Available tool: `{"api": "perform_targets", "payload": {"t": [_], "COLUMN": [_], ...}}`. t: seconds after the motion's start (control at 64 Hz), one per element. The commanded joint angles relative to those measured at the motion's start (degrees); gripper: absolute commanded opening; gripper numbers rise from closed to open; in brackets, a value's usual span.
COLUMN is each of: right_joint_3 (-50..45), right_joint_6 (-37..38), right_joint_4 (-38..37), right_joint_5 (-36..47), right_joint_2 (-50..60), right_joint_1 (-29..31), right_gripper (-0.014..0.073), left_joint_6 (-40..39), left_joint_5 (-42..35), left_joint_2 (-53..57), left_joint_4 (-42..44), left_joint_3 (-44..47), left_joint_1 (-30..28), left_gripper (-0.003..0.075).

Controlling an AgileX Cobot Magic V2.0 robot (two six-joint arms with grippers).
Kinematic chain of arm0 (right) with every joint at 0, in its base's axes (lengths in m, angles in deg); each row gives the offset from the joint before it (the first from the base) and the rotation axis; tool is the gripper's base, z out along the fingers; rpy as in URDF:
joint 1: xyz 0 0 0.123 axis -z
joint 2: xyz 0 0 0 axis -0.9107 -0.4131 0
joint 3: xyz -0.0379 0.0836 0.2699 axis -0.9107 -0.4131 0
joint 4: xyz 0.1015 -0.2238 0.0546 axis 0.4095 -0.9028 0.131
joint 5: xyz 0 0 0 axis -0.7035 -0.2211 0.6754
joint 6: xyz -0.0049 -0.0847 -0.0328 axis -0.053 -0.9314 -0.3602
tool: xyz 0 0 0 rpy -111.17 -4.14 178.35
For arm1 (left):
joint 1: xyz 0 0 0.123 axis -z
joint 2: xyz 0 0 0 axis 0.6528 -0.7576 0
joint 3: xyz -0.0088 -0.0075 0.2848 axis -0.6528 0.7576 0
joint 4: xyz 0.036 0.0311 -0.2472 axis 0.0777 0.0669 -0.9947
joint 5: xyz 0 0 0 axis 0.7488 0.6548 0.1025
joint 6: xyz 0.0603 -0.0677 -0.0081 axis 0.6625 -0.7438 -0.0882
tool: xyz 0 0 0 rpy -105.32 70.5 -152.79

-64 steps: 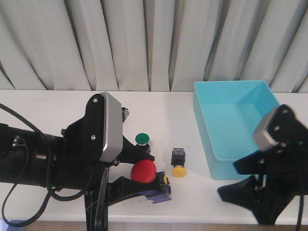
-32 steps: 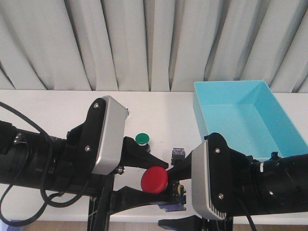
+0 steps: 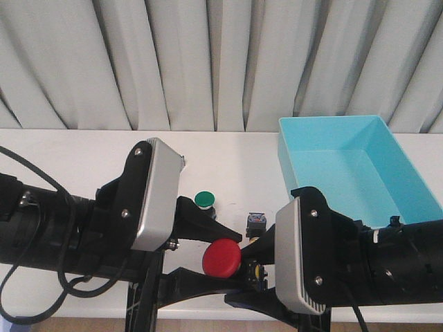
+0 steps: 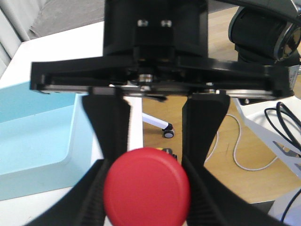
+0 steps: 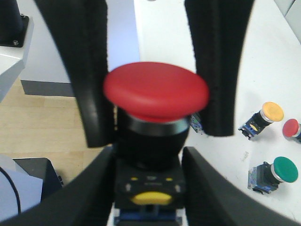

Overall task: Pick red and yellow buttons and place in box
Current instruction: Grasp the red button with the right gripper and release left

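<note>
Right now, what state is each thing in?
Large red button: held in the air.
Left gripper: shut on large red button.
Right gripper: fingers flank its body, grip unclear.
Box: open, nothing visible inside.
Yellow button: lying on its side.
Green button: loose, not gripped.

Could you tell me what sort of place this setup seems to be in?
Probably an indoor lab or office test bench. A white table stands before a grey pleated curtain, with a light-blue box on it. The left wrist view shows a wooden floor and a caster wheel.
</note>
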Motion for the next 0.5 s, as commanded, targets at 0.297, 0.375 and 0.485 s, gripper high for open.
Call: {"api": "perform_targets", "payload": {"t": [0.297, 0.375, 0.485], "right_joint_3": [1.78, 1.78, 1.78], "right_joint_6": [-0.08, 0.30, 0.55], "right_joint_4": [2.58, 2.58, 2.36], "right_joint_5": [0.91, 0.96, 0.96], "right_joint_2": [0.77, 0.77, 0.77], "right_joint_1": [-0.12, -0.12, -0.07], "right_gripper": [0.0217, 0.0217, 0.0217], "left_joint_6": [-0.15, -0.15, -0.15], "left_joint_5": [0.57, 0.57, 0.51], "left_joint_2": [1.08, 1.08, 1.08], "left_joint_4": [-4.18, -4.12, -2.52], "left_joint_3": [-1.51, -1.51, -1.51], "left_joint_1": [0.34, 0.34, 0.28], "left_gripper": [0.0338, 0.0431, 0.0531]}}
